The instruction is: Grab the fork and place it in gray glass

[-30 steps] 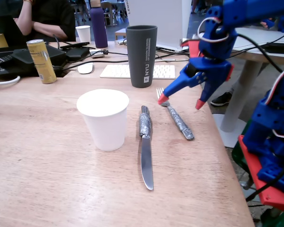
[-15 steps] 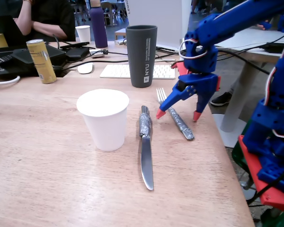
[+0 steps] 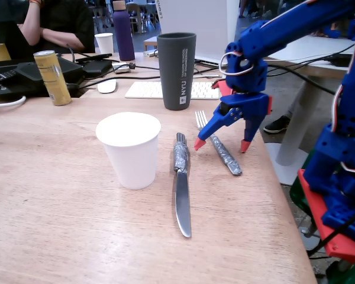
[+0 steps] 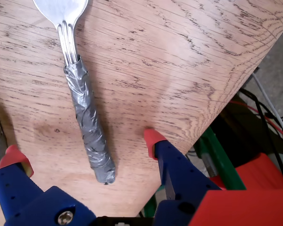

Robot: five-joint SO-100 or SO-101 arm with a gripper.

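The fork (image 3: 220,145) lies flat on the wooden table, tines toward the back, its gray-taped handle toward the front right. In the wrist view the fork (image 4: 86,122) lies between my two red fingertips. My blue gripper (image 3: 222,144) is open and straddles the taped handle just above the table; it also shows in the wrist view (image 4: 82,148). The gray glass (image 3: 176,70) stands upright behind the fork, with white "NYU" print on its side.
A tape-handled knife (image 3: 181,183) lies left of the fork, and a white paper cup (image 3: 130,148) stands left of that. A keyboard (image 3: 168,90), a yellow can (image 3: 52,77) and cables lie at the back. The table's right edge (image 3: 278,195) is close to the gripper.
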